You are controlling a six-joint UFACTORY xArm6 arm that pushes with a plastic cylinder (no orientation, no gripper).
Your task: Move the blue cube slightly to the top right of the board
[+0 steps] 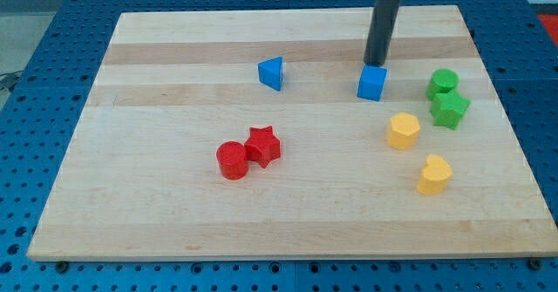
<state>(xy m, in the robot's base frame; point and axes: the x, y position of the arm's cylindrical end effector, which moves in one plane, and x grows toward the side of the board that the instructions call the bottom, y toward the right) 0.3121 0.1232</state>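
The blue cube [372,83] sits on the wooden board [174,205] right of centre, in the upper half. My tip [376,64] is at the cube's top edge, touching or almost touching it. The dark rod rises from there out of the view's top. A blue triangular block [272,72] lies to the cube's left.
A green cylinder [443,83] and a green star-like block [450,110] lie right of the cube. A yellow hexagonal block [403,131] and a yellow heart block [433,174] lie below it. A red cylinder [233,160] and a red star [262,145] touch, left of centre.
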